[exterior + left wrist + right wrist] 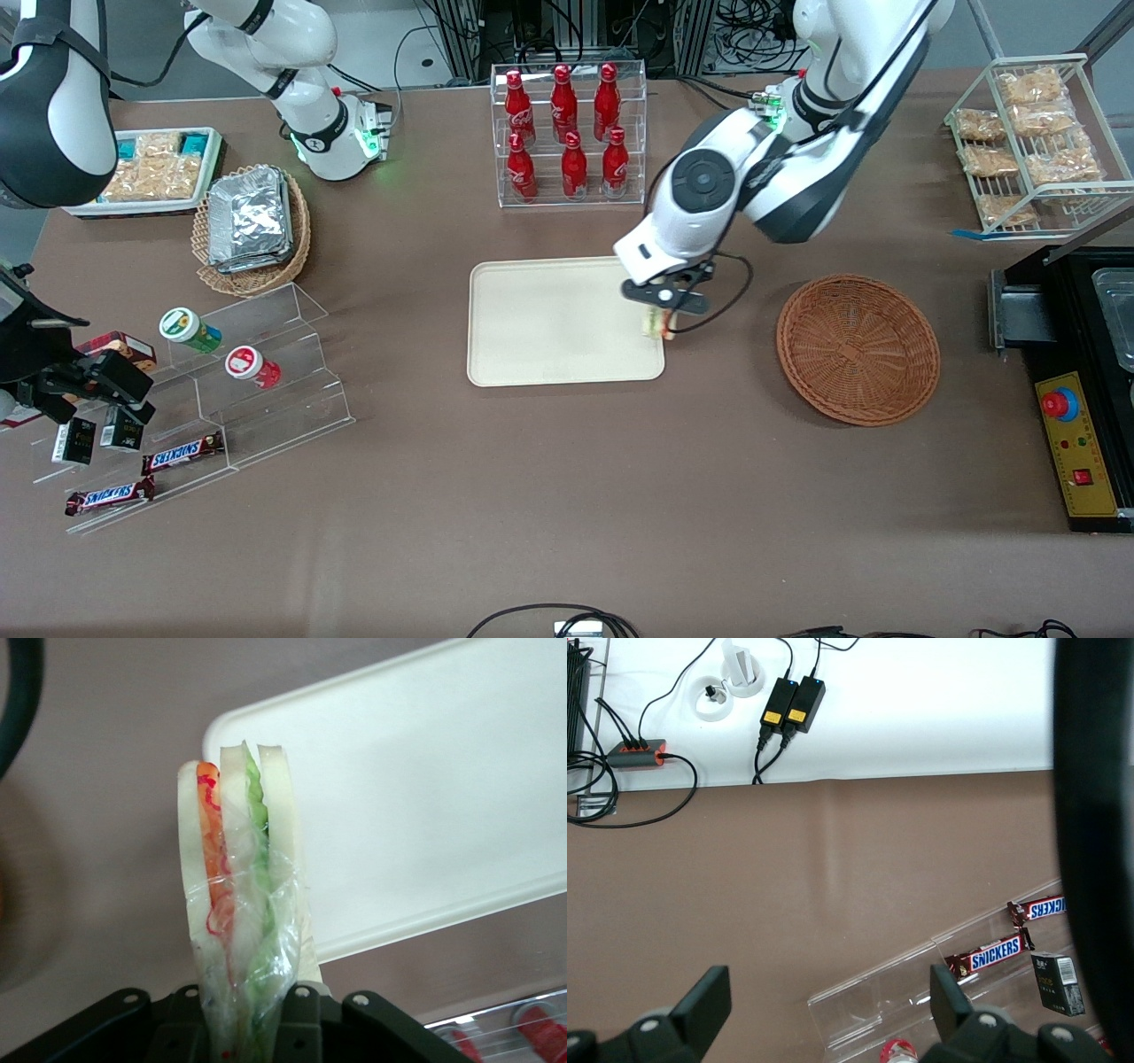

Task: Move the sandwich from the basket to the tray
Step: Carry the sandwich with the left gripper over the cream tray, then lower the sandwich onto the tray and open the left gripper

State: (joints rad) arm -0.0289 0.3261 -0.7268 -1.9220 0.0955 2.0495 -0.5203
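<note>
- Red bottles (pixel 567 133) in a clear rack, farther from the front camera than the gripper (pixel 660 317).
- Foil packets (pixel 251 220), off toward the parked arm's end from its fingers (pixel 306 1019).
- Snickers bars (pixel 182 454), that same end, nearer the camera than the fingers.
- Wire snack rack (pixel 1032 142), toward the working arm's end.

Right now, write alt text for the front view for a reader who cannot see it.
The left arm's tool holds a wrapped sandwich just above the edge of a cream tray that faces the basket. The round brown wicker basket sits empty beside the tray, toward the working arm's end of the brown table.

Gripper (pixel 662 312)-held sandwich (pixel 656 324) above tray (pixel 549 323) edge
</note>
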